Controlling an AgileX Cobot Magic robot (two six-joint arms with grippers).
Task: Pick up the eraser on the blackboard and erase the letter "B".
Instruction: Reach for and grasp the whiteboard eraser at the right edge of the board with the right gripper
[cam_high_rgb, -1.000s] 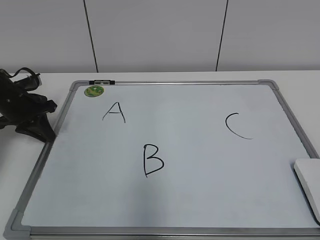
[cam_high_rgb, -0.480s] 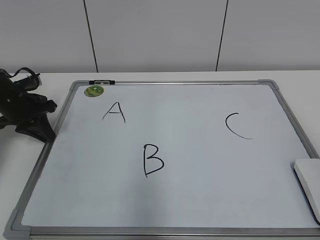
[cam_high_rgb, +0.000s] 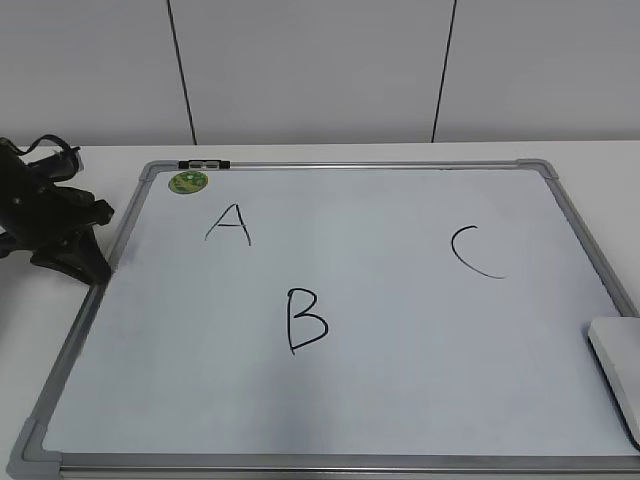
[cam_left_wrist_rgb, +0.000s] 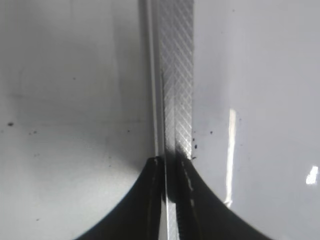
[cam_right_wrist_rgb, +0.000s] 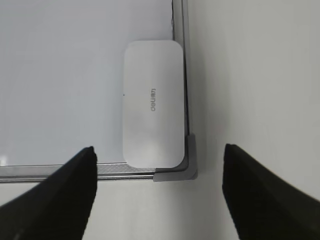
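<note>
The blackboard (cam_high_rgb: 330, 166) lies flat on the table, a white board in a silver frame with black letters. The letter "B" (cam_high_rgb: 305, 320) is drawn at lower centre, whole. The eraser (cam_high_rgb: 620, 372), a white block, lies in the board's near right corner, cut by the picture edge. The right wrist view shows the eraser (cam_right_wrist_rgb: 152, 102) against the frame corner (cam_right_wrist_rgb: 190, 161). My right gripper (cam_right_wrist_rgb: 159, 150) is open, empty and above the eraser. My left gripper (cam_high_rgb: 92, 262) is shut, its tips (cam_left_wrist_rgb: 172, 162) on the board's left frame rail (cam_left_wrist_rgb: 176, 75).
A black "A" (cam_high_rgb: 229, 224) and a round green sticker (cam_high_rgb: 188, 181) are at the board's far left, and a black "C" (cam_high_rgb: 473, 251) at its right. White table surrounds the board. A wall stands behind it.
</note>
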